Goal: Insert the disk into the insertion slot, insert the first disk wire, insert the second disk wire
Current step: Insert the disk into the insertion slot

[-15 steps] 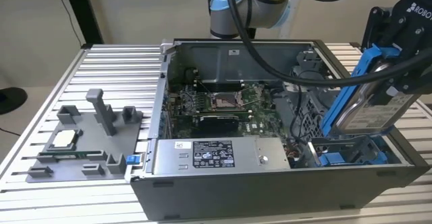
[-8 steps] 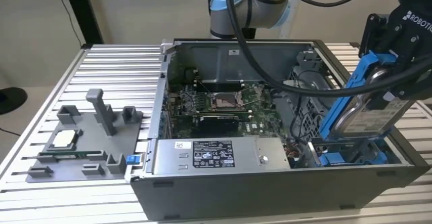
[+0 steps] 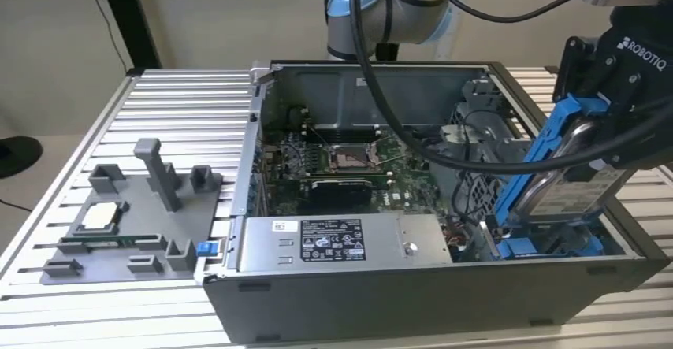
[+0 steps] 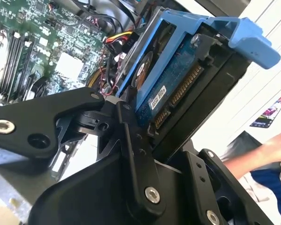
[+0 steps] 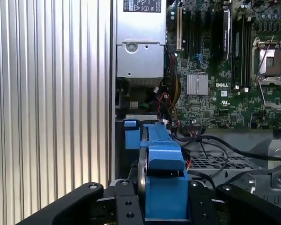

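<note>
Pinching the disk [image 3: 573, 183] by its upper end with the gripper [image 3: 595, 132], clamped tight on the blue frame. Holding it steeply tilted, with the long axis running down and to the left from the grip into the slot [image 3: 547, 246], at the front corner of the case [image 3: 421, 286] on the exterior view's right. Lower end at the slot mouth; can't tell how deep.

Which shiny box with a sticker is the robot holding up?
The disk in the bright blue frame, clamped between the fingers and tilted over the case. The grey box lies flat inside the case, untouched.
</note>
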### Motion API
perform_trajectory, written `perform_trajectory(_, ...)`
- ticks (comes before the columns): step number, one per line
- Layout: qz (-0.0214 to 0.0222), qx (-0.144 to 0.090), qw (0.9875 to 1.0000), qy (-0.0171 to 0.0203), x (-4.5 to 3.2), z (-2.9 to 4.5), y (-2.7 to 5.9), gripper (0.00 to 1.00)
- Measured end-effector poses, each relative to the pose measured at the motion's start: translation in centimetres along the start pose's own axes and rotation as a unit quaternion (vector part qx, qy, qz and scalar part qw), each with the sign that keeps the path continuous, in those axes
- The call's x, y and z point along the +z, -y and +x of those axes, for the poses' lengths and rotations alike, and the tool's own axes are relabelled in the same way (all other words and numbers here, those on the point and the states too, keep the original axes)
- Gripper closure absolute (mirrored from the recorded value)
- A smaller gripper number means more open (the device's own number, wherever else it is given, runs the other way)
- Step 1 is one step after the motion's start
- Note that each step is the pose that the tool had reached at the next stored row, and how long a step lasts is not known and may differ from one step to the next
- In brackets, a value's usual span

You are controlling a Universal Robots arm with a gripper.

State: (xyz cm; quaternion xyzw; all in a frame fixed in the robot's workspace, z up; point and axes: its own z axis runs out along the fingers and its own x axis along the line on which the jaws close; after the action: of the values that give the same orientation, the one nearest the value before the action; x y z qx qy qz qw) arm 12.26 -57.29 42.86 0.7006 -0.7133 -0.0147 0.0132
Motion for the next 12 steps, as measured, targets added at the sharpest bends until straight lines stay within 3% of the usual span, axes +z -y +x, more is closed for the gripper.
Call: perform_trajectory(12, -0.0001, 0.000, 1.0000, 0.0028, 2.06, 0.53, 0.14, 1.00)
